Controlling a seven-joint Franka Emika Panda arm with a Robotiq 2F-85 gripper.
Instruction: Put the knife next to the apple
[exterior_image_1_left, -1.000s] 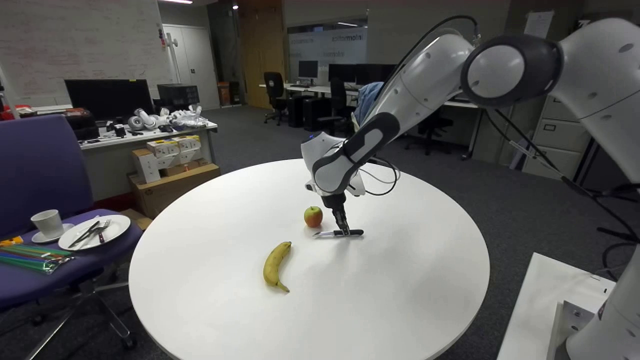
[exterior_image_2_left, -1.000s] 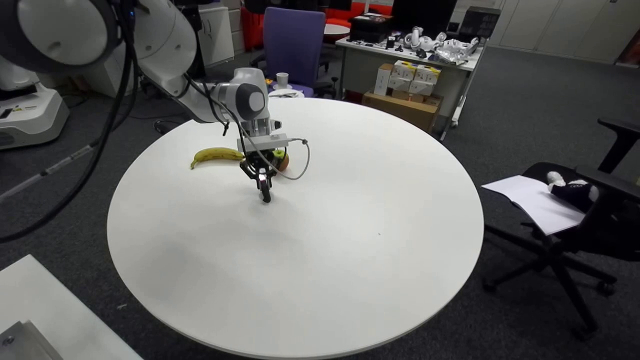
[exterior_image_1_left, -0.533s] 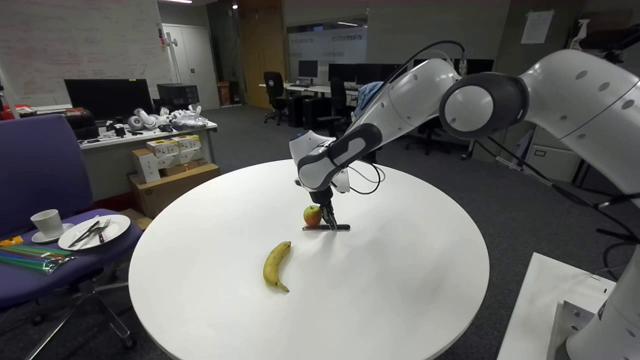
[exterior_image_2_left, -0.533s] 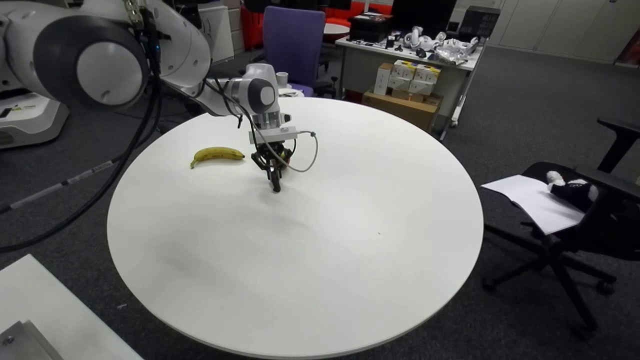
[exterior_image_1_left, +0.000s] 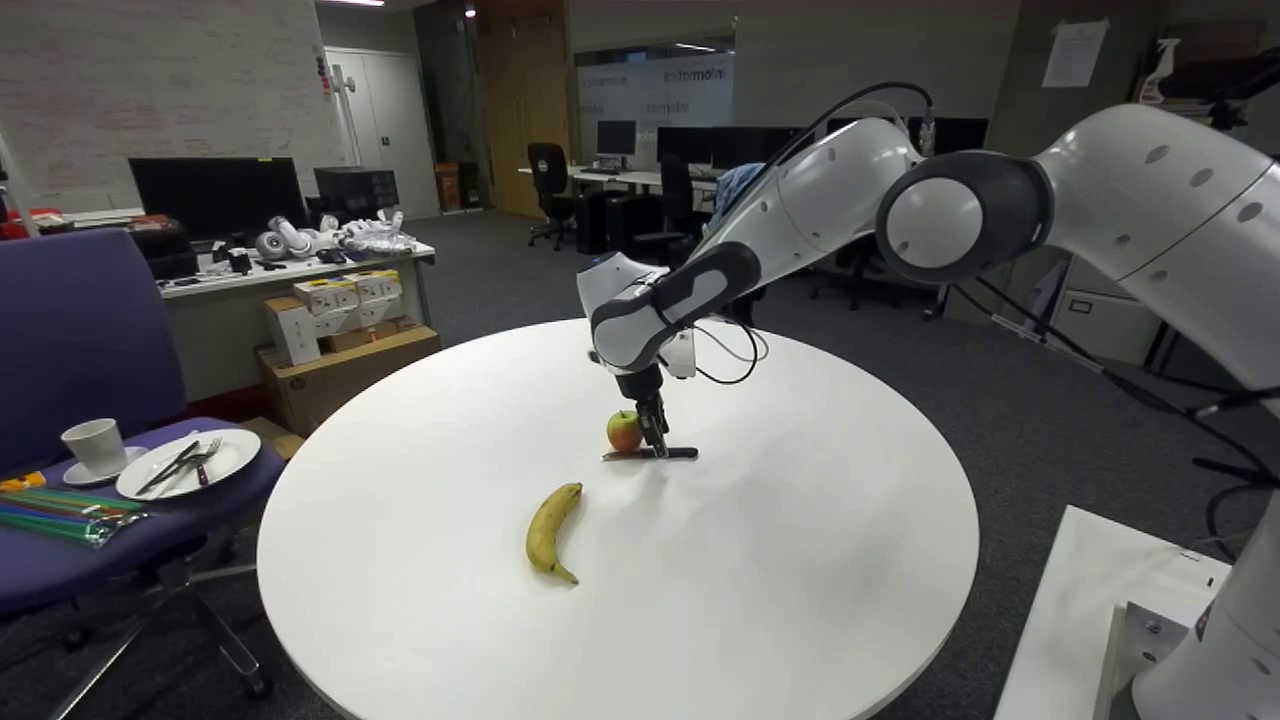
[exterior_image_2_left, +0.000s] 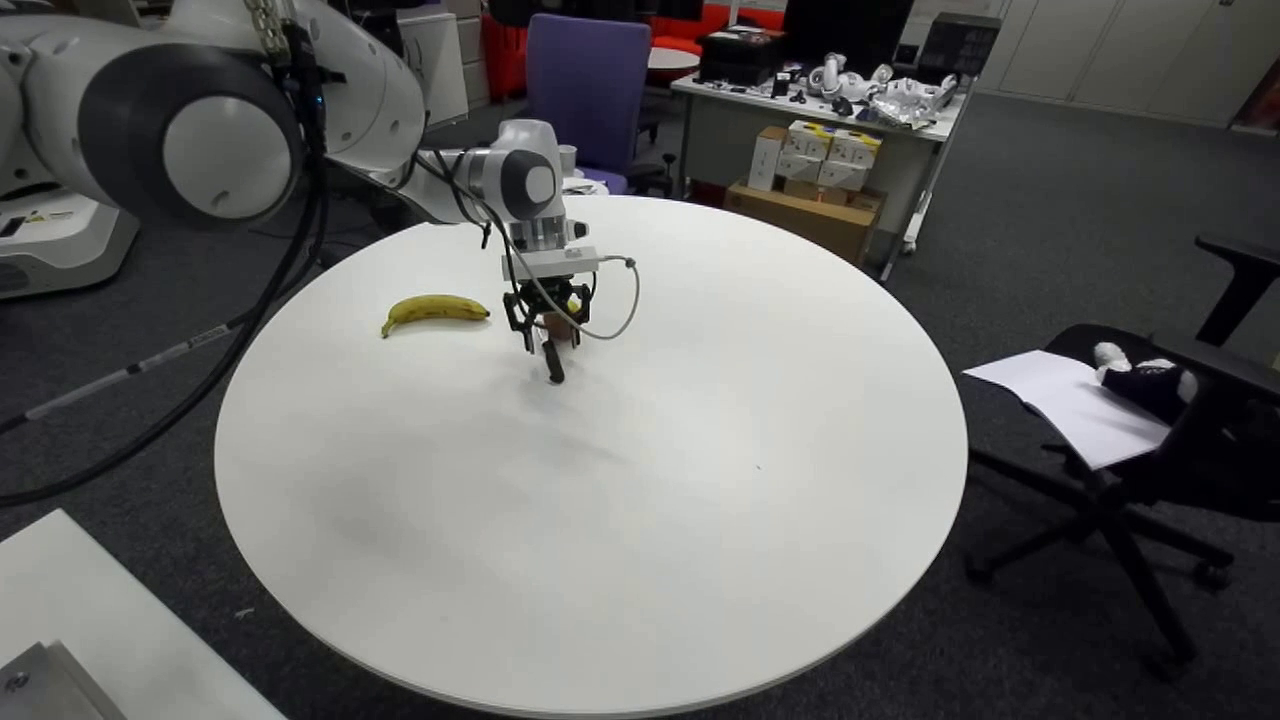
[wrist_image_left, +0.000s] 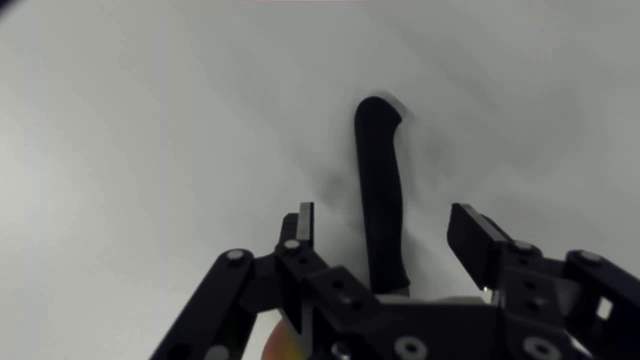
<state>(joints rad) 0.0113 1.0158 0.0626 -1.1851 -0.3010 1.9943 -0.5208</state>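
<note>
The knife (exterior_image_1_left: 684, 453) lies on the white table just beside the apple (exterior_image_1_left: 623, 432), its blade end in front of the fruit in an exterior view. Its black handle (wrist_image_left: 381, 190) shows in the wrist view; most of the blade is hidden there behind the gripper body. My gripper (wrist_image_left: 383, 215) is open, one finger on each side of the handle with a gap to both. In an exterior view the spread gripper (exterior_image_2_left: 553, 345) stands over the knife and partly covers the apple (exterior_image_2_left: 558, 328). Only a red and yellow edge of the apple (wrist_image_left: 280, 345) appears in the wrist view.
A yellow banana (exterior_image_1_left: 550, 532) rests on the round table (exterior_image_1_left: 780, 600), nearer the camera than the apple in that exterior view. A purple chair (exterior_image_1_left: 90, 400) beside the table carries a cup (exterior_image_1_left: 96, 447) and a plate (exterior_image_1_left: 235, 452) with cutlery.
The gripper carried the knife over to the apple's side. Its jaws then parted and let go of the handle, and the arm rose slightly. Apple and banana kept their places.
</note>
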